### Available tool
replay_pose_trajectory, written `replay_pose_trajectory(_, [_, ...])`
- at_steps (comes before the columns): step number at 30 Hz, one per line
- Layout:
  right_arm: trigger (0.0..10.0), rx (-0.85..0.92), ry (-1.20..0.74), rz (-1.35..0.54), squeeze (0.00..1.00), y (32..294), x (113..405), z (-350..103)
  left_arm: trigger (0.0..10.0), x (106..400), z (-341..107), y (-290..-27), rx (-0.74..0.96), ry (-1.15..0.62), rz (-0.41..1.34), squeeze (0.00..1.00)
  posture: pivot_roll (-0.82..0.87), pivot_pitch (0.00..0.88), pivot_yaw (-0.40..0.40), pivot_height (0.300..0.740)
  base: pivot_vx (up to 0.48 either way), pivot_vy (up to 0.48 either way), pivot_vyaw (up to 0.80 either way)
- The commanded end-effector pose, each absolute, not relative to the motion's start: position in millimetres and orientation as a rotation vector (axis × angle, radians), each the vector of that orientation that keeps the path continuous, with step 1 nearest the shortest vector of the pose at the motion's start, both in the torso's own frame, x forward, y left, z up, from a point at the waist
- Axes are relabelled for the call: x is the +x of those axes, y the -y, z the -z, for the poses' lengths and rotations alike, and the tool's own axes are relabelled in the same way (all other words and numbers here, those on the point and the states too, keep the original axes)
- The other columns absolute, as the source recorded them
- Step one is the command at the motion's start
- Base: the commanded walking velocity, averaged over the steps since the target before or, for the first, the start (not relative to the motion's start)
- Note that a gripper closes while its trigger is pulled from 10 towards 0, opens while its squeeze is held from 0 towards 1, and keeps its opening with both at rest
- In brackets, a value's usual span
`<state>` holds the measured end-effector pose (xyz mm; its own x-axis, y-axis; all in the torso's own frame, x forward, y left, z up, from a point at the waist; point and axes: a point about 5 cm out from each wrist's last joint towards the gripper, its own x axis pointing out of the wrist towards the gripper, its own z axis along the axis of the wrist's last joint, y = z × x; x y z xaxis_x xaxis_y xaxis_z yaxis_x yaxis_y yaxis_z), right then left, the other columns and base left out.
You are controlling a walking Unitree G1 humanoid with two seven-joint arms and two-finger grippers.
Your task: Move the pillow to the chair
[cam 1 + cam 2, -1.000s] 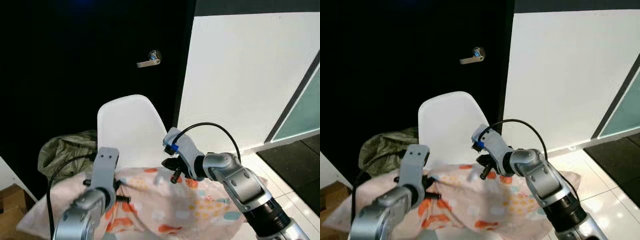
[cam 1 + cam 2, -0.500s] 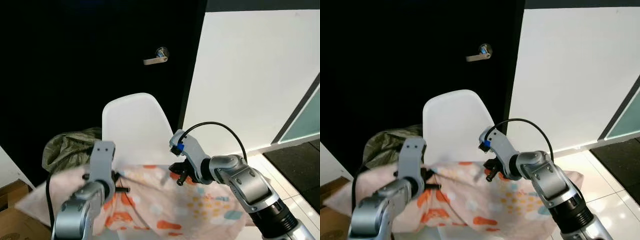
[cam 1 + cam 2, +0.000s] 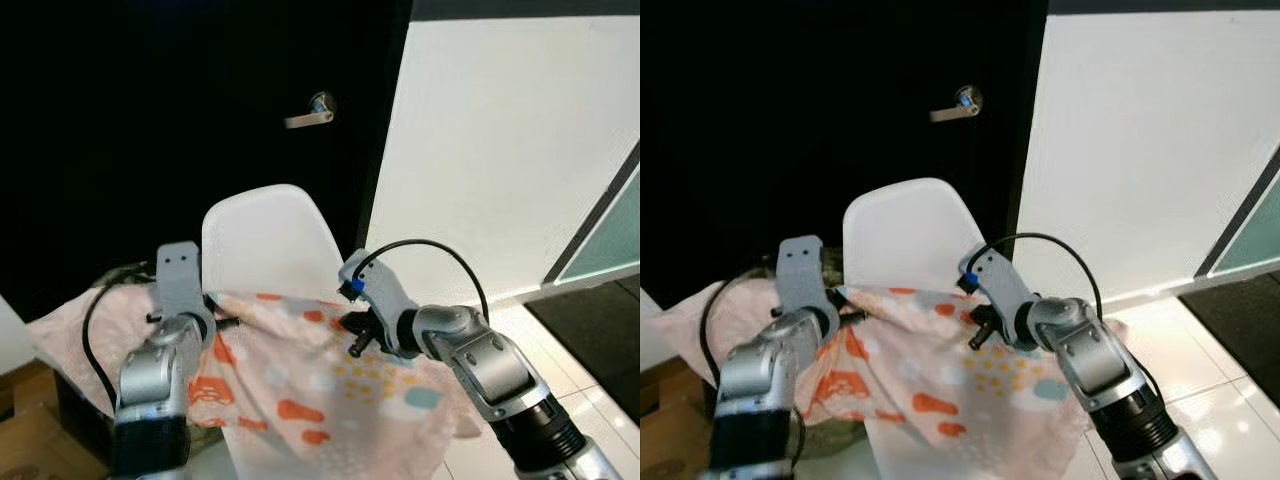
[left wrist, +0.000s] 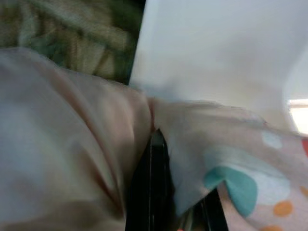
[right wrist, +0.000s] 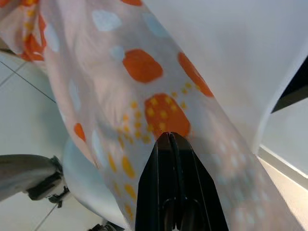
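A soft peach pillow (image 3: 290, 385) with orange and teal spots hangs stretched between both grippers, in front of the white chair's backrest (image 3: 262, 240) and over its seat. My left gripper (image 3: 218, 322) is shut on the pillow's upper left part; in the left wrist view a black finger (image 4: 155, 183) is buried in a fold of the fabric (image 4: 72, 144). Near the pillow's upper middle edge, my right gripper (image 3: 356, 338) is shut on it, and its closed fingertips (image 5: 168, 144) pinch the spotted cloth (image 5: 144, 67). The pillow's right end sags toward the floor.
A black door with a silver lever handle (image 3: 308, 115) stands behind the chair. To the right are a white wall (image 3: 500, 150) and a glass panel (image 3: 605, 235). An olive-green bundle (image 4: 62, 33) lies left of the chair. A cardboard box (image 3: 25, 430) sits low left, and white tiles (image 3: 590, 400) low right.
My left gripper has moved forward and swung left, carrying the pillow's left end over the green bundle. The pillow is now closer to the chair. The right gripper has barely moved.
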<state>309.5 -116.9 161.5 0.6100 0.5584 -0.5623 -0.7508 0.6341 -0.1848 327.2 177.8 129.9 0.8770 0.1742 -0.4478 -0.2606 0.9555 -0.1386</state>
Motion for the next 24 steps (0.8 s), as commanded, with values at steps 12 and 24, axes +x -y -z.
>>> replay_pose_trajectory(12, [10.0, -0.402, -0.405, -0.657, 0.00, 120, 316, -168, 10.0, 357, -138, -158, -0.105, -0.359, -0.089, 0.00, -0.21, 0.116, 0.020, 0.654, 0.000, 0.000, 0.00])
replay_pose_trajectory(24, [10.0, -0.403, -0.457, -0.623, 0.00, 124, 316, -160, 10.0, 363, -153, -141, 0.112, -0.241, 0.069, 0.00, -0.20, 0.127, 0.018, 0.609, 0.000, 0.000, 0.00])
